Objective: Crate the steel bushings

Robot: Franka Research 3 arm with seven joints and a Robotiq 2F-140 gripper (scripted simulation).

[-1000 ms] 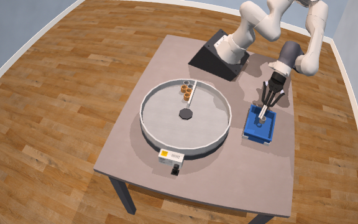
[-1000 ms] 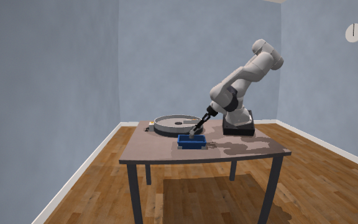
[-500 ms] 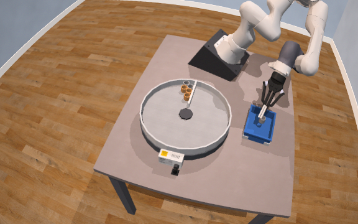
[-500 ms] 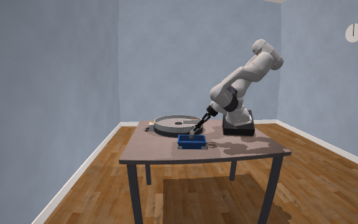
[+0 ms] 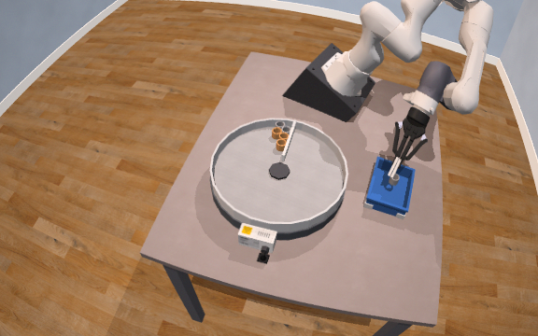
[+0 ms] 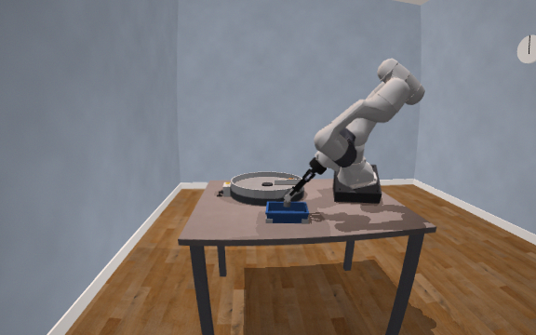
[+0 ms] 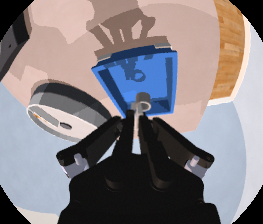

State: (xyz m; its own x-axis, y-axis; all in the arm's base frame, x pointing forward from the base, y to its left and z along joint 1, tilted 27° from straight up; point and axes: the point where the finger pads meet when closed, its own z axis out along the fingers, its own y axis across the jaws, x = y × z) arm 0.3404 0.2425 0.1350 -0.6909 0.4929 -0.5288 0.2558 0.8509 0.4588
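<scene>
The top view's edge cuts off the arm's uppermost part (image 5: 460, 2).

Pretty even, soft light on the table (image 5: 232, 261) (image 6: 231, 233) (image 7: 192, 100), nothing blown out. The arm (image 5: 392, 35) (image 6: 389, 100) throws a brownish shadow across the tabletop, and in the wrist view the gripper (image 5: 394, 167) (image 6: 288, 197) (image 7: 135, 109) leaves a crisp one by the crate (image 5: 409, 201) (image 6: 288, 217) (image 7: 171, 82). Exterior view's kinda dim, with a big dark patch on the floor under the table. Top view bows the baseboards, wrist view's a round fisheye with black corners. Small stuff looks jaggy, no real motion blur.
</scene>
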